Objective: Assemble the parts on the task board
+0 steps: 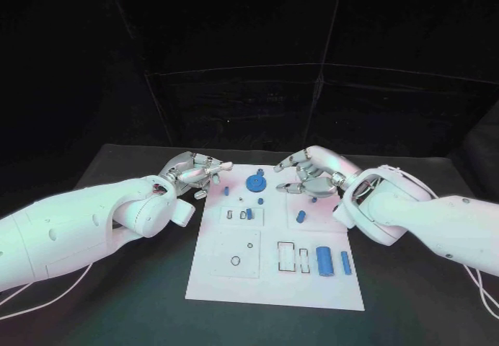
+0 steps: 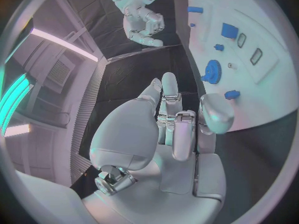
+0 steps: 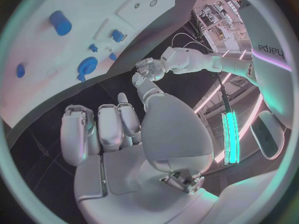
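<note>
The white task board lies in the middle of the black table. At its far end a blue gear sits among small blue parts. A blue cylinder and a thin blue bar lie near the front right. My left hand hovers by the board's far left corner, fingers loosely bent, holding nothing. My right hand hangs over the far right part, also holding nothing. The left wrist view shows the left hand short of the gear. The right wrist view has the right hand off the gear.
Outlined slots and small holes mark the board's near half. Another blue part lies mid-board on the right. Black table surrounds the board, and dark curtains stand behind it.
</note>
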Controlling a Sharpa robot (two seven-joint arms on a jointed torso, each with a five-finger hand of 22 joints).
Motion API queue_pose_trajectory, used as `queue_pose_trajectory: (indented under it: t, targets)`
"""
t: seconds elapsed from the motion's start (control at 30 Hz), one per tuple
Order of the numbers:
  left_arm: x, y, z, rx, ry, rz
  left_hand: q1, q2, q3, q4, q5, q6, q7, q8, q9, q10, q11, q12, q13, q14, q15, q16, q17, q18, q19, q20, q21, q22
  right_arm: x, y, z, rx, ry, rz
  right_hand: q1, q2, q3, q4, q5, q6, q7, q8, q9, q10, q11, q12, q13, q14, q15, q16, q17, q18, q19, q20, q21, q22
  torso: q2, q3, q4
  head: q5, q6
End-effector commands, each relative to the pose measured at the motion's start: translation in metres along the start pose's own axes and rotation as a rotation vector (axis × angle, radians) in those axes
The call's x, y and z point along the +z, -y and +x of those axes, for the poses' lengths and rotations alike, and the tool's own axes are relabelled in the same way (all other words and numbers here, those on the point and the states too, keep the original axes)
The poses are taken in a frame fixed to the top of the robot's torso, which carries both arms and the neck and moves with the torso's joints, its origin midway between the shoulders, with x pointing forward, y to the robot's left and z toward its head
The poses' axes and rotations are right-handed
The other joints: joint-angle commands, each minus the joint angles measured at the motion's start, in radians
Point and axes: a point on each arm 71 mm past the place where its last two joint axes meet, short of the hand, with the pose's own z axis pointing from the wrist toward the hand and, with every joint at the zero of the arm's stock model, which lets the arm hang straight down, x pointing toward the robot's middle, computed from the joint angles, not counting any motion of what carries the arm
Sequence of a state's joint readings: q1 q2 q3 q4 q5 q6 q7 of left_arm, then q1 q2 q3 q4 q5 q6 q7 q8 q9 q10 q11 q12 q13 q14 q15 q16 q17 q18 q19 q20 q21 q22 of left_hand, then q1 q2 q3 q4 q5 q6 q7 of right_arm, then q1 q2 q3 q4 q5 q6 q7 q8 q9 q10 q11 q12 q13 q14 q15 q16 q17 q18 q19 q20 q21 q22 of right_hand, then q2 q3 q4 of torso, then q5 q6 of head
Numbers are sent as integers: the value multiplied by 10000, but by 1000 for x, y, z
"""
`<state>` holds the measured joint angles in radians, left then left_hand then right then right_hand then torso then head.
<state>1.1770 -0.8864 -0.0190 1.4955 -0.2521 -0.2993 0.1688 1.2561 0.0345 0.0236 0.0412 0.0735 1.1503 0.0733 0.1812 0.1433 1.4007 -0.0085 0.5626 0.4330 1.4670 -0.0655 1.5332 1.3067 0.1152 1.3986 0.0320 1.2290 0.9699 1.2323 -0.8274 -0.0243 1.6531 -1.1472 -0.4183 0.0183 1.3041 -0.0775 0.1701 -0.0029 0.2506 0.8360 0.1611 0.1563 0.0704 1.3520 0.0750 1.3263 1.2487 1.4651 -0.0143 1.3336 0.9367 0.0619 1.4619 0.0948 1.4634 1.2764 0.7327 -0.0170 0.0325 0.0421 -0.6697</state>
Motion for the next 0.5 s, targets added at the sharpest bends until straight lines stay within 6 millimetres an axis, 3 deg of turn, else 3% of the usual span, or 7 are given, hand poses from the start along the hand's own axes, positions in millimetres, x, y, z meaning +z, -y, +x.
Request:
queue_pose_trajectory:
  t: [0.03,0.07,0.17,0.3,0.37,0.5]
  targets:
    - [2,-7,4,2507,-1053,-2074,-456,52,-202,290,11,-477,-65,791,651,-932,-57,2953,2753,1038,-79,376,2641,-344,140,182,820,1062,-1,6,-18,1295,531,-112,36,87,-77,-7,142,-32,47,88,-4,-80,-10,-42,7,20,40,-35,8,-54,-56,-15,-58,-2,-134,75,-41,37,-75]
    - [3,-5,4,2949,-1198,-2345,-739,57,-346,491,-43,-562,52,949,780,-967,95,3350,3140,1038,-55,376,2641,-309,193,73,959,1308,-2,9,-23,1338,644,-34,40,97,-84,-6,179,-27,46,98,-3,-79,-12,-41,7,23,39,-36,10,-53,-56,-16,-60,-4,-141,79,-43,43,-77]
    - [6,-1,7,4230,-1614,-3063,-1098,89,-597,800,-52,-736,1,1308,1069,-989,65,4087,3853,1038,-28,376,2641,-390,390,75,1284,1867,-3,16,-33,1390,875,147,42,103,-88,-6,200,-25,45,105,-3,-80,-13,-42,4,24,38,-38,10,-52,-59,-17,-64,-12,-191,106,-39,71,-113]
    - [11,6,13,5879,-2011,-3790,-1582,187,-1047,1346,-62,-963,-57,1773,1439,-972,12,4764,4516,1038,-73,376,2641,-416,496,35,1394,2042,-3,22,-39,1393,1023,315,42,116,-96,-2,233,-20,44,115,-2,-88,-13,-51,-7,24,37,-45,-3,-47,-68,-18,-75,-38,-248,155,-34,62,-143]
    - [16,8,18,6534,-2080,-4007,-1563,237,-1326,1587,-48,-1175,-120,2204,1784,-1017,-15,5095,4821,1038,-103,376,2641,-439,576,-12,1480,2206,-2,25,-41,1383,1061,402,40,127,-101,2,256,-15,43,124,-1,-95,-14,-59,-17,22,36,-52,-18,-45,-72,-18,-81,-51,-282,174,-24,63,-164]
    - [20,9,23,7013,-2129,-4179,-1549,275,-1416,1677,-61,-1207,-120,2394,1938,-1000,-45,5227,4963,1038,-114,376,2641,-469,619,-14,1552,2349,-1,26,-42,1264,1104,483,40,153,-112,10,314,-4,41,145,0,-100,-18,-65,-26,23,33,-61,-28,-42,-75,-20,-89,-66,-303,185,-30,77,-170]
